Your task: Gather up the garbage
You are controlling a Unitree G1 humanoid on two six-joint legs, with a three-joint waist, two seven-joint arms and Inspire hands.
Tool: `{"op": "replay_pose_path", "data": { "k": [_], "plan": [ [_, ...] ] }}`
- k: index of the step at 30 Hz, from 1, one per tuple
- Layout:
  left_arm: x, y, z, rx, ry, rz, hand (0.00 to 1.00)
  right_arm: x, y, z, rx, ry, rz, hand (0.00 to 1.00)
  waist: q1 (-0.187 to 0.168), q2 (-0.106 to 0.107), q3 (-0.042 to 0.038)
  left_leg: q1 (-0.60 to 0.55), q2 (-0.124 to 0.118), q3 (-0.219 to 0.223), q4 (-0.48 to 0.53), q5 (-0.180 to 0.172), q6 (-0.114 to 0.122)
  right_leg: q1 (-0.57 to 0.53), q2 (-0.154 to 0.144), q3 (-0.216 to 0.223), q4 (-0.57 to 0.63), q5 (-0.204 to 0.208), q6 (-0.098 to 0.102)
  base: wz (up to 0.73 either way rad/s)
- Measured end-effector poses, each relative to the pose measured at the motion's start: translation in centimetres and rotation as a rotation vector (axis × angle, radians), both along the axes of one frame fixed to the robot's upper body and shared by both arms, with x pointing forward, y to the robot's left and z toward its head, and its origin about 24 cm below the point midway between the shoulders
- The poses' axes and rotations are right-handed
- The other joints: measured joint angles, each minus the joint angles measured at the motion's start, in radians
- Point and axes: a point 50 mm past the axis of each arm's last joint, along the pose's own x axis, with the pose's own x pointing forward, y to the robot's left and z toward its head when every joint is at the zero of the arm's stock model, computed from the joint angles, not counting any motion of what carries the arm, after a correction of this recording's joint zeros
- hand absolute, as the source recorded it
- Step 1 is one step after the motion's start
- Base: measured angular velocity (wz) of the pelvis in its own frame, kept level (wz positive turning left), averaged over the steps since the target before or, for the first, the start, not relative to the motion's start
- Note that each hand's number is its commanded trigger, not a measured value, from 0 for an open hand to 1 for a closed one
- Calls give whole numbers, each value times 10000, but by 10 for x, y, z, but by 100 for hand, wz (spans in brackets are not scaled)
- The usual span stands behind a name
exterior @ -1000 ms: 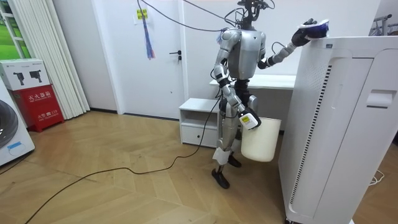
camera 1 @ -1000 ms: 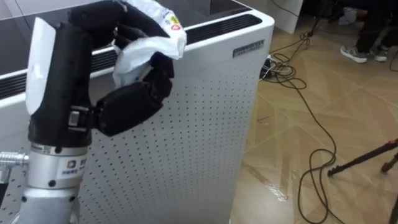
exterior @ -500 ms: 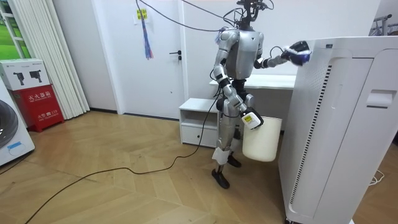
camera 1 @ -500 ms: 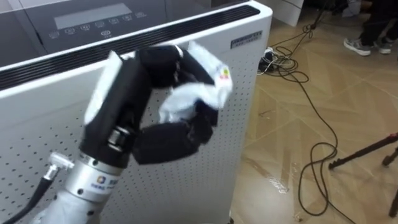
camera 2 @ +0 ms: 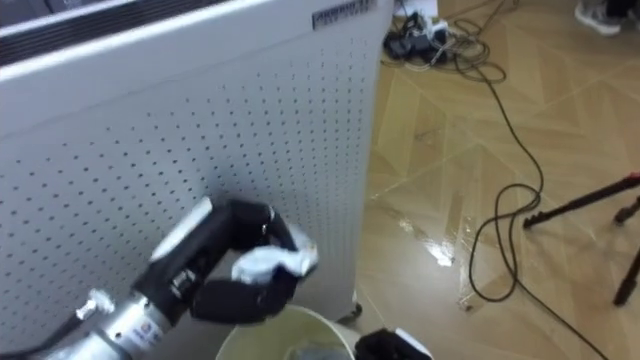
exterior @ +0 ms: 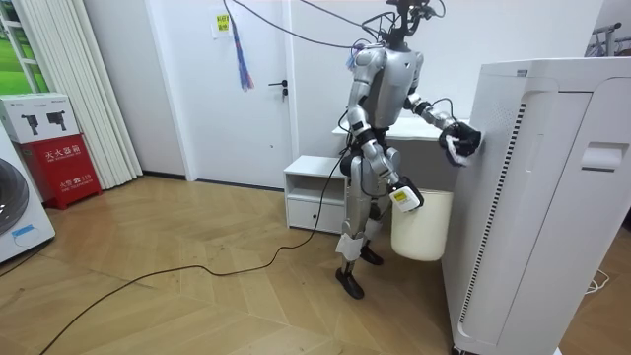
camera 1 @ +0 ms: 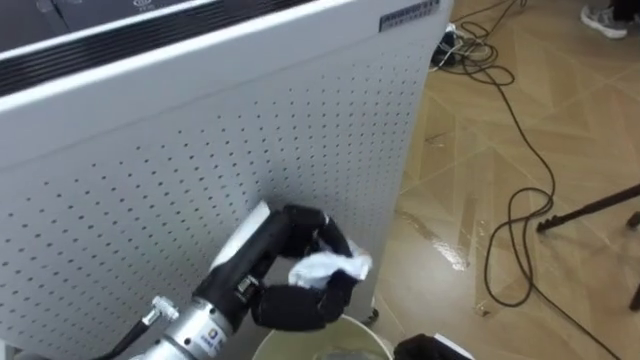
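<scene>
A white crumpled plastic wrapper, a soft and wrinkly wad (camera 1: 328, 266), sits in the left hand (camera 1: 295, 305). The black fingers (camera 1: 312, 225) curl over the top of it and the thumb comes up from below, so the wad is pinched tight between them. The arm behind the hand is shiny grey metal with a white cover.

The hand is low down, right beside the flat side of a big white machine (camera 1: 200, 150). That side is smooth and full of tiny round holes in neat rows. The top edge of the machine has long dark slots.

Just under the wad is the round, pale rim of a bin (exterior: 422, 232). In the room view the bin is a plain cream bucket with smooth walls, wider at the top. The right hand (exterior: 399, 192) is at its rim and holds it up at the robot's hip — how it grips the rim, I cannot tell.

The floor (camera 1: 540, 110) is light brown wood laid in a zigzag, and it shines. Thin black cables (camera 1: 512, 235) loop across it, and a black stand (camera 1: 590, 210) lies on it.

The robot stands on both feet next to the machine, with a low white cabinet (exterior: 314, 187) behind it.
</scene>
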Motion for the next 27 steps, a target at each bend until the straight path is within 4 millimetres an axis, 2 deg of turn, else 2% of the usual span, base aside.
{"op": "replay_pose_path", "data": {
  "k": [7,11,12,13,14,15,16,17,20,21,22,23,24,25,26,27],
  "plan": [
    [-6,-2,-29,406,1405,-536,100,16,0,5,-128,-60,75,100,-3,-81,53,-456,1,-117,76,1,-1,-363,-25,-105,-18,1,-2,3],
    [-7,-2,-32,625,1581,-733,100,17,-1,6,-152,-92,74,100,3,-81,64,-594,3,-218,72,3,-4,-450,-22,-229,-26,1,-2,8],
    [-8,-2,-32,628,1601,-784,89,17,0,6,-149,-104,76,100,7,-81,64,-634,4,-227,72,4,-6,-479,-22,-241,-28,1,-2,5],
    [-8,-2,-32,635,1640,-838,67,17,0,6,-153,-105,73,100,7,-81,64,-665,5,-233,73,4,-7,-503,-22,-248,-33,1,-2,0],
    [-8,-2,-33,640,1674,-850,56,17,0,6,-153,-103,73,100,7,-82,64,-673,6,-233,73,4,-7,-510,-21,-247,-34,1,-1,0],
    [-9,-1,-36,657,1790,-857,36,17,0,6,-150,-97,73,100,-2,-82,64,-672,8,-237,77,5,-7,-512,-22,-249,-34,1,-2,0],
    [-9,-1,-37,675,1862,-855,22,17,0,6,-150,-97,73,100,-14,-82,64,-672,14,-239,78,5,-7,-510,-22,-252,-34,1,-2,0],
    [-10,-1,-40,716,2010,-866,0,17,-1,6,-136,-93,51,100,-35,-81,64,-673,17,-241,78,5,-7,-504,-26,-252,-36,1,-2,0],
    [-14,1,-53,859,2610,-953,0,15,-2,4,-155,0,-63,100,-137,-91,70,-767,9,-165,339,4,-8,-402,-137,-145,-67,1,-2,14],
    [-16,1,-58,935,2896,-1016,0,13,-4,1,-203,139,-161,100,-223,-138,105,-1041,-17,-11,922,1,-12,-238,-244,202,-169,3,-1,50],
    [-17,0,-60,992,3063,-1127,0,11,-2,-2,-146,272,-262,100,-307,-264,218,-1689,-112,213,1878,-127,-101,-102,-458,976,-294,10,13,62],
    [-17,-1,-60,981,3068,-1208,0,10,-4,-2,-167,298,-360,100,-350,-316,248,-1895,-169,115,1442,-38,-137,-100,-510,1321,-339,33,57,74],
    [-14,-6,-57,1038,2928,-1516,0,9,-14,-2,-334,354,-566,100,-375,-225,201,-2246,-34,197,326,894,174,-347,-517,1373,-159,-38,258,36],
    [-14,-10,-57,1065,2961,-1654,0,8,-14,-3,-309,486,-690,100,-51,-382,178,-2212,-55,639,180,1106,193,-661,-605,1050,37,-92,443,16],
    [-15,-10,-58,1085,3009,-1712,0,8,-14,-4,-298,517,-694,100,41,-424,183,-2210,-75,657,183,1105,195,-690,-659,777,-3,-101,456,-20],
    [-17,-11,-61,1096,3141,-1777,0,7,-13,-4,-286,545,-652,100,181,-433,179,-2171,-135,636,205,1104,197,-669,-706,281,-25,-103,454,-16]
  ]
}}
